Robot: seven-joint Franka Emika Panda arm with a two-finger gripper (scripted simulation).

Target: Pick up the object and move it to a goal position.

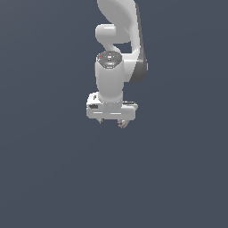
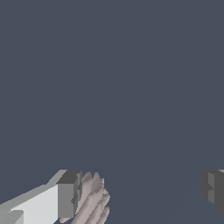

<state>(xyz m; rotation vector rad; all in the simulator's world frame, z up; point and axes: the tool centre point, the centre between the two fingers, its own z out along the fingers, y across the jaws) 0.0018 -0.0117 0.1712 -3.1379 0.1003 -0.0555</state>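
Pinkish-brown ribbed object [image 2: 91, 199] against one pincer [image 2: 142, 192] fingertip [image 2: 69, 194]

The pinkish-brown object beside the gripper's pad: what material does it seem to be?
The object looks matte and ribbed, with darker grooves between pale ridges, perhaps a shell or carved stone; the render leaves it open. The grey pad beside it looks like dull rubber or plastic, flat and without shine.

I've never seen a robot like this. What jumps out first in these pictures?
A glossy white robot arm hangs down from the top of the exterior view against plain slate-blue. Its gripper ends in grey fingertips set wide apart. A tiny pinkish-brown ribbed lump sits against one fingertip, apart from the other.
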